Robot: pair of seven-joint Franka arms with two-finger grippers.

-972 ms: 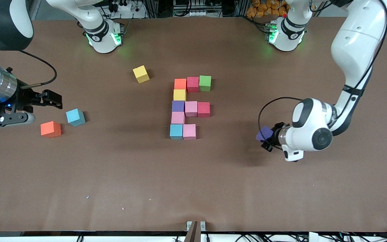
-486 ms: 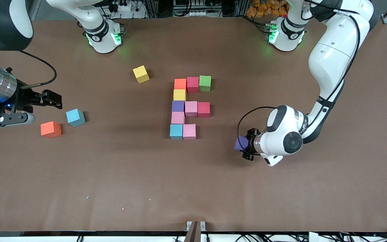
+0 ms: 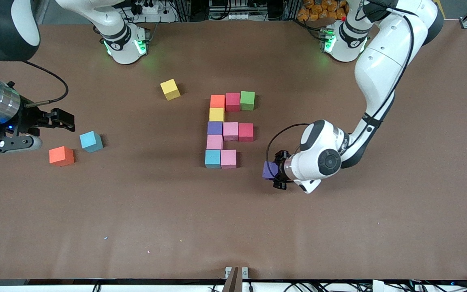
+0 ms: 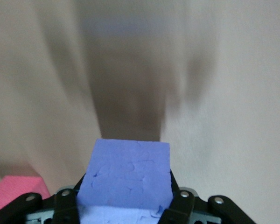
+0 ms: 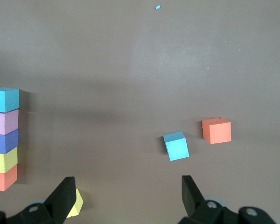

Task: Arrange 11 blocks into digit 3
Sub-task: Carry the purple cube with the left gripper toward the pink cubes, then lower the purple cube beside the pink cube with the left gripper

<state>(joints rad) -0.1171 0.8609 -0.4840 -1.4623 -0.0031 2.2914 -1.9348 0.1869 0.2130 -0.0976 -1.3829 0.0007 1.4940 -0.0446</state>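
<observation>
The right end effector (image 3: 61, 120) waits with fingers spread wide above the worktop (image 3: 136, 211). A loose blue block (image 3: 91, 141) lies at its 4 o'clock. The unfinished digit 3 (image 3: 228, 129) sits mid-worktop. At its 4 o'clock, the left end effector (image 3: 275, 171) grips a purple block (image 3: 269, 170).

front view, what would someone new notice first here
The eye goes to the bright multicoloured figure of blocks at the middle of the table, its bar nearest the front camera one cube short. Next is the left gripper, shut on a purple block above the table toward the left arm's end from that gap. The right gripper waits open near a loose blue block and orange block.
</observation>
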